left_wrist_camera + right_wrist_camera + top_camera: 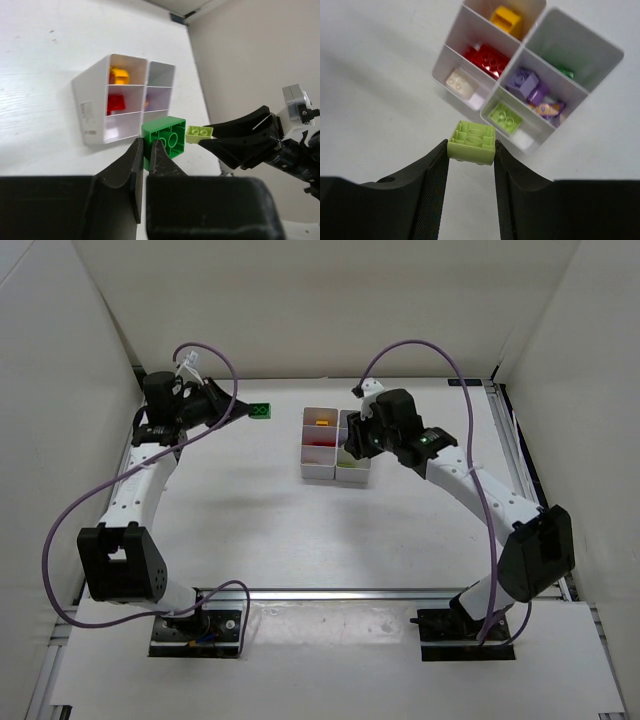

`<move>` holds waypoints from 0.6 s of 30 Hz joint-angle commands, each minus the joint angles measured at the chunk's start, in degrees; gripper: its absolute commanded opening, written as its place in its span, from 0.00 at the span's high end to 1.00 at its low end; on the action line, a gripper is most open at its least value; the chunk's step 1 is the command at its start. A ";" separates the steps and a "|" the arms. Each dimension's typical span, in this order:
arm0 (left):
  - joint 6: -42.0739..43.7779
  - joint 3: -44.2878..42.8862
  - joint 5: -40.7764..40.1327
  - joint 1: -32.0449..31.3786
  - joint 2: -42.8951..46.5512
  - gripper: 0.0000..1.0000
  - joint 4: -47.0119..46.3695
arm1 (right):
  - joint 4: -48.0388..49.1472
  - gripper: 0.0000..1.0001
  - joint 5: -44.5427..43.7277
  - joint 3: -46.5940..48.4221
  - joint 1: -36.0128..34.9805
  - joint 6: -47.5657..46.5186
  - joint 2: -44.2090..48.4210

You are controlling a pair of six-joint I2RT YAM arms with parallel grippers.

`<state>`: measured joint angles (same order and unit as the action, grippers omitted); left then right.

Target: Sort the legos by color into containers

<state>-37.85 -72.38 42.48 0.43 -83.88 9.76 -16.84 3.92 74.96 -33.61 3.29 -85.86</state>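
My left gripper (pixel 147 150) is shut on a dark green lego (pixel 167 137), pinching one wall of it; from above this lego (pixel 261 411) hangs left of the containers (pixel 318 469). My right gripper (pixel 470 147) is shut on a lime green lego (pixel 472 142), held above the table just short of the containers' (pixel 522 47) near corner. The cells hold a yellow lego (pixel 506 20), a red one (pixel 487 59), a cream one (pixel 460 82), purple ones (pixel 530 85), a lime one (pixel 505 116) and a green one (pixel 565 71).
In the left wrist view the right gripper (pixel 210 135) with its lime lego (pixel 199 133) sits close beside the dark green lego. White walls enclose the table on the left, back and right. A metal rail (pixel 505 430) runs along the right edge.
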 commanded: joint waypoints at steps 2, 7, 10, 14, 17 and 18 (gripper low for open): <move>5.24 -0.57 -6.27 -0.07 1.08 0.90 7.56 | -6.80 1.00 -6.38 3.26 -0.06 10.15 -2.55; 3.66 0.22 -5.74 -0.07 1.08 0.90 6.85 | -8.91 1.00 -8.49 4.58 0.64 12.18 -5.19; 4.09 -0.04 -5.39 0.01 1.00 0.90 7.03 | -7.86 1.00 -9.72 5.28 0.99 12.36 -6.68; 3.74 0.22 -5.48 0.01 0.91 0.90 7.20 | -6.80 1.00 -10.34 6.42 1.17 12.18 -8.79; 3.83 0.22 -5.83 0.01 0.82 0.90 7.20 | -6.10 1.00 -10.51 6.78 1.52 11.56 -10.28; 3.74 0.22 -6.00 0.10 0.82 0.90 7.38 | -5.92 1.00 -10.69 6.87 1.52 11.39 -10.98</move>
<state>-34.72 -72.34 37.23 0.43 -84.23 16.69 -24.71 -5.08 79.31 -32.47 14.41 -95.53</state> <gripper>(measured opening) 0.155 0.423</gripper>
